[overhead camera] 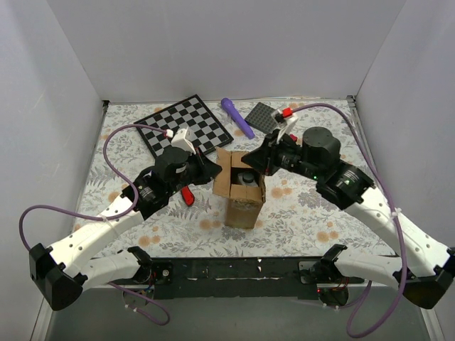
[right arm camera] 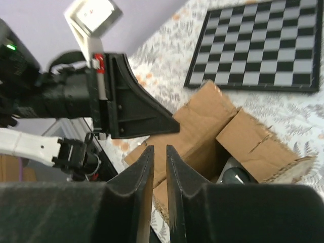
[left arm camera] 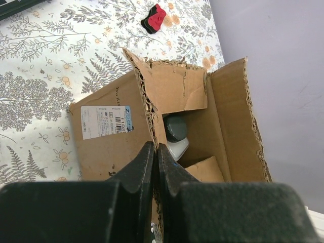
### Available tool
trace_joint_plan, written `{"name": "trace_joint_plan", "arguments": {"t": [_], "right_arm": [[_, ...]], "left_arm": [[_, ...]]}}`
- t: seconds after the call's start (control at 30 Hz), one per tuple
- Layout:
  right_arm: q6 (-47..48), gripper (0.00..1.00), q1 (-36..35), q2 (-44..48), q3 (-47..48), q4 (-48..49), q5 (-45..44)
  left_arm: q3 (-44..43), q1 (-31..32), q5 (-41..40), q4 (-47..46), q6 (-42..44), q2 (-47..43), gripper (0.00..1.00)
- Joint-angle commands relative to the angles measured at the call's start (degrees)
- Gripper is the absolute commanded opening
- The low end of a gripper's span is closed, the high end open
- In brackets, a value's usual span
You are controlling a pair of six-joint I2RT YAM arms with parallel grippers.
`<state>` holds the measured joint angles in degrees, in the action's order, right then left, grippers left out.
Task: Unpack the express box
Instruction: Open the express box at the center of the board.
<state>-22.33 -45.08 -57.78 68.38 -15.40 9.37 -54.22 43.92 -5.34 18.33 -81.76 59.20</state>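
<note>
The express box stands upright mid-table with its top flaps open; a printed label is on one side. A grey-capped white bottle sits inside and also shows in the top view and the right wrist view. My left gripper is shut on the torn edge of the box's left flap; in the top view it is at the box's left rim. My right gripper hovers above the box's right side, fingers nearly together with nothing between them.
A checkerboard lies at the back left, with a purple tool and a dark grey square plate behind the box. A red and black clip lies left of the box. White walls surround the table.
</note>
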Motion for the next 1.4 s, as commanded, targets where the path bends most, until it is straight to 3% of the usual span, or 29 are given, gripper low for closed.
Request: {"name": "trace_joint_plan", "arguments": {"t": [0.0,0.57,0.97,1.37], "right_arm": [[2.4,0.19,-0.8,-5.1,3.2,-3.2,2.2],[4.2,0.01,-0.8,-1.5,-7.4,-13.3,-10.7],[3.6,0.01,-0.8,5.0,-9.6,-18.0,-19.8],[3.2,0.01,-0.8,3.5,-14.3,-16.8,-17.3]], "left_arm": [[0.5,0.1,-1.5,1.4,1.3,0.0,0.0],[7.1,0.0,-4.7,1.1,0.4,-5.7,0.0],[7.9,0.0,-6.3,1.4,0.5,-6.7,0.0],[12.8,0.0,-2.3,-5.2,-1.5,-9.9,0.0]]}}
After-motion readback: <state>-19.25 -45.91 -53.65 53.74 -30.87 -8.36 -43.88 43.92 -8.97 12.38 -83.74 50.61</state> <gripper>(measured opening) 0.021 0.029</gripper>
